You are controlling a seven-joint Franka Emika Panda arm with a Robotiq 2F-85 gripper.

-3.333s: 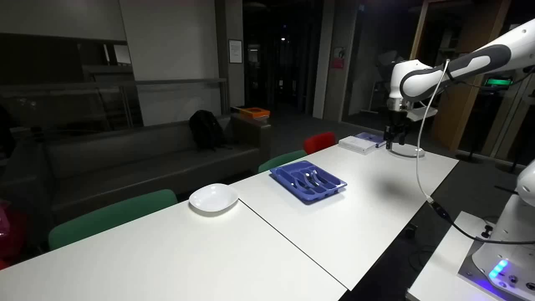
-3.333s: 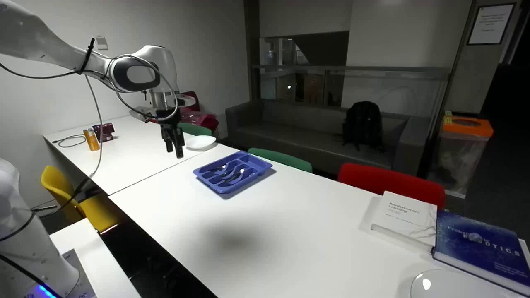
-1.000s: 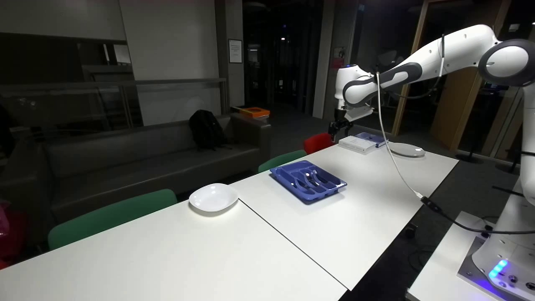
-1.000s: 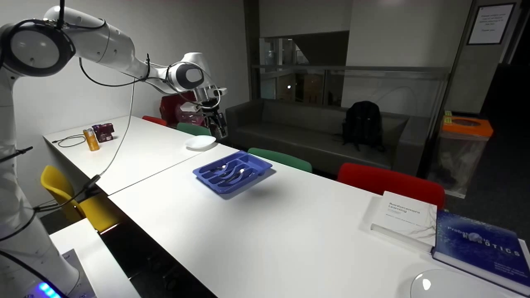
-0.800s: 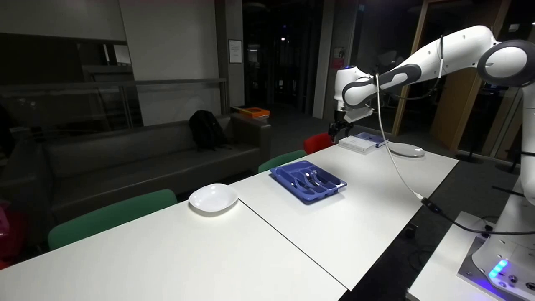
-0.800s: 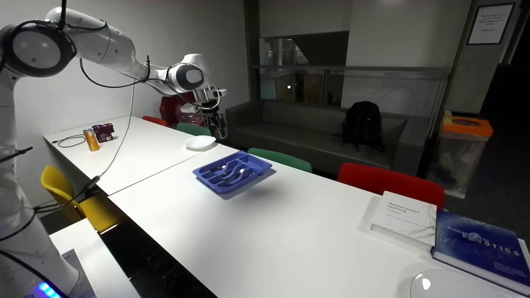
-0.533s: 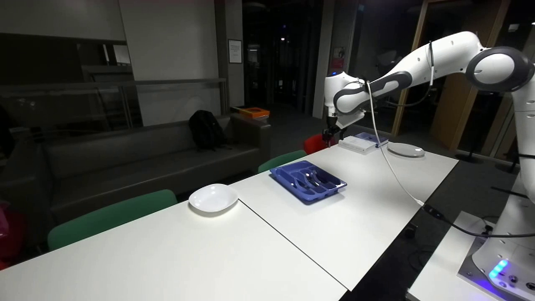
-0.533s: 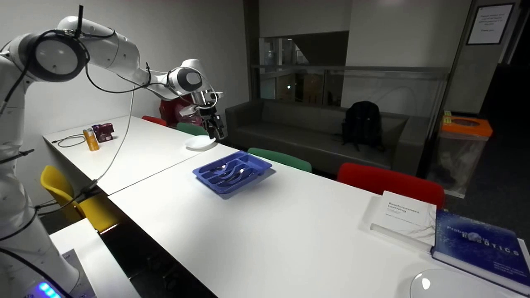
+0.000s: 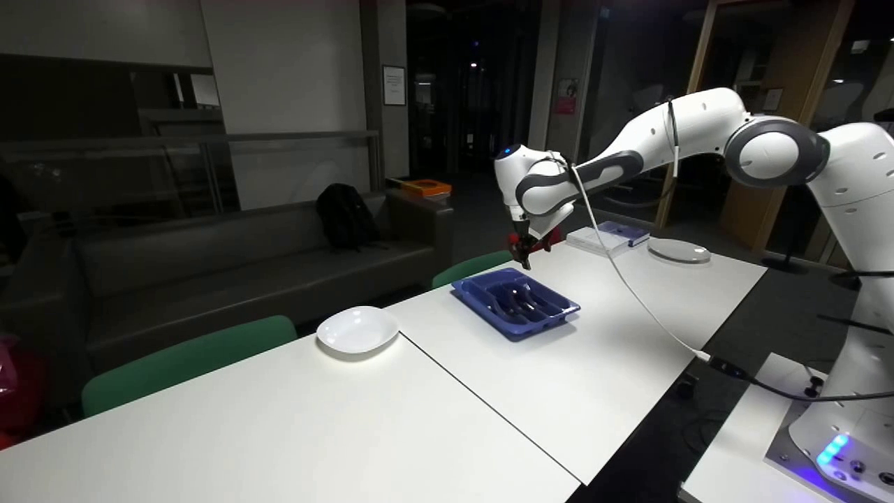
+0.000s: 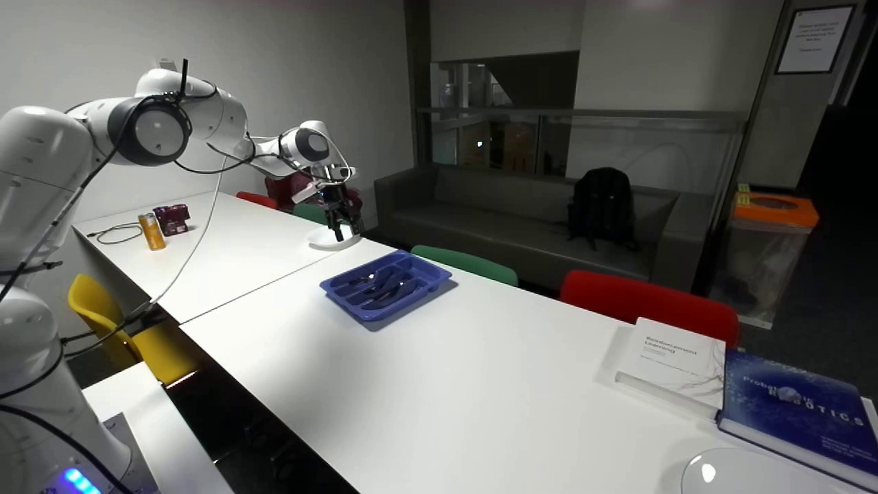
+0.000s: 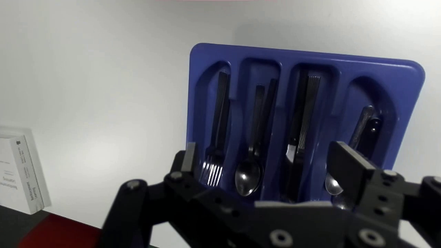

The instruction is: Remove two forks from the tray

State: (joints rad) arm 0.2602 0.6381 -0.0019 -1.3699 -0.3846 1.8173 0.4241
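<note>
Nearest in an exterior view sat a glossy white round plate, cut off at the view's edge. Just past it: thick blue hardcover book, cover read "Probab…" over "ROBOTICS", rest of word one smeared. White softcover book lay alongside, titled "Reinforcement Learning"; smaller lines were illegible. Spine carried the same title in the wrist view.

Farther in, blue rectangular plastic tray lay flat on the white tabletop. Two slender dark metal forks were in its leftmost compartment as the wrist view showed it, handles side by side, tines overlapping; shiny oval-headed metal spoon in the next one.

Black two-finger gripper was released, fingers wide apart, hanging above and near the tray, clear of the forks.

Beyond, shallow white bowl stood partly hidden by the gripper in an exterior view. Far back: dark-framed white wall notice, print too small to read.

Vs half a second earlier: gripper had come lower and closer to the tray and leaned more; tray interior looked more shaded. Tray, plate, bowl and both books hadn't moved.
</note>
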